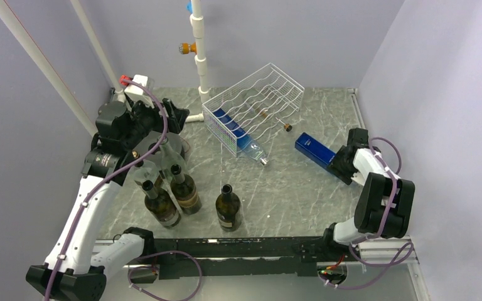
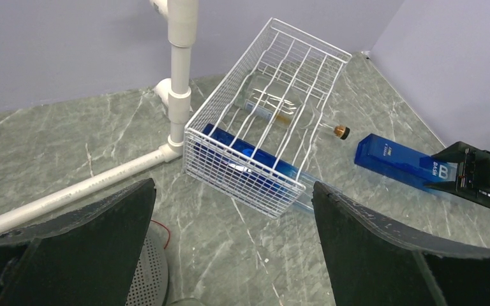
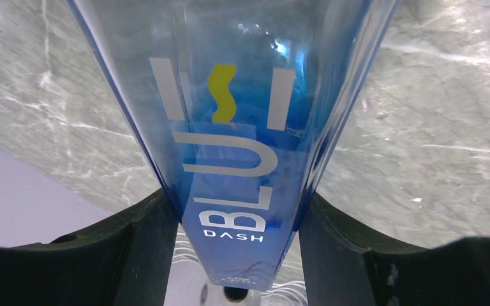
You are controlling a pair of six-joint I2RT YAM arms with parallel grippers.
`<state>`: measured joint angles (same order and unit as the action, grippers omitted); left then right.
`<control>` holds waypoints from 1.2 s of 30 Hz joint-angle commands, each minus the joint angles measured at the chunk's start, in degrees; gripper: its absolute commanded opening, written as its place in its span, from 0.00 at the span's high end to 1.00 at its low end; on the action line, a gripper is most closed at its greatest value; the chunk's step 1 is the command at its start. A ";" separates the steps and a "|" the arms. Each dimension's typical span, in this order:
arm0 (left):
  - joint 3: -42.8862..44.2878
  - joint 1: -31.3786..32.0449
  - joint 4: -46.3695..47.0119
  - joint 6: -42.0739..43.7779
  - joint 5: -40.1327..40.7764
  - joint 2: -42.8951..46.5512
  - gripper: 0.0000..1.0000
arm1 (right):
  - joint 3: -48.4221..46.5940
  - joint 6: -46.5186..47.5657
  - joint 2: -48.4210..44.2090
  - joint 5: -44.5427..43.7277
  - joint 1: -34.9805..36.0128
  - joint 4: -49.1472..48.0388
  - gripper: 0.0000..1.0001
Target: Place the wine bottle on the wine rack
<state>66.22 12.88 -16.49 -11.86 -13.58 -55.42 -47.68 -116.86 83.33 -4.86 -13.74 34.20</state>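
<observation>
The white wire wine rack (image 1: 255, 106) stands tilted at the back middle, also in the left wrist view (image 2: 274, 108). A blue bottle (image 1: 238, 135) and a clear bottle with a gold cap (image 1: 275, 119) lie in it. My right gripper (image 1: 341, 164) is shut on a blue square wine bottle (image 1: 314, 149), marked BLU DASH (image 3: 230, 127), lying flat just right of the rack. My left gripper (image 1: 157, 162) is open and empty (image 2: 233, 255) above three dark wine bottles (image 1: 184, 188) standing at the front left.
A white pipe stand (image 1: 199, 56) rises at the back, its foot pipe running left (image 2: 70, 191). A perforated grey disc (image 2: 141, 274) lies under my left gripper. Walls close in on the left, back and right sides.
</observation>
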 commanded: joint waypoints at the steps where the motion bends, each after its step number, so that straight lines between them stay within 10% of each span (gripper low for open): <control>1: 0.84 -0.57 3.44 -1.43 -2.63 -0.73 0.01 | -2.38 -2.06 -0.15 4.57 -1.52 -10.65 1.00; 23: 2.43 -0.92 2.09 -2.14 -4.88 -6.46 0.04 | -18.68 -4.59 14.03 11.66 -1.76 -9.53 1.00; 29: 2.48 -1.28 2.28 -2.69 -6.11 -5.59 0.04 | -15.16 -1.11 13.35 12.74 -1.69 -13.23 0.31; 33: 2.04 -1.28 2.77 -2.83 -6.24 -4.14 0.03 | -13.84 2.37 11.43 12.86 -1.64 -12.40 0.03; 36: 1.90 -1.28 3.04 -2.92 -6.27 -3.17 0.02 | -14.87 6.72 11.04 14.59 -1.72 -9.36 0.01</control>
<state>66.57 11.81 -15.73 -13.74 -18.35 -61.25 -61.60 -115.35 97.36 6.92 -15.49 24.05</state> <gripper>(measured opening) 0.975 0.983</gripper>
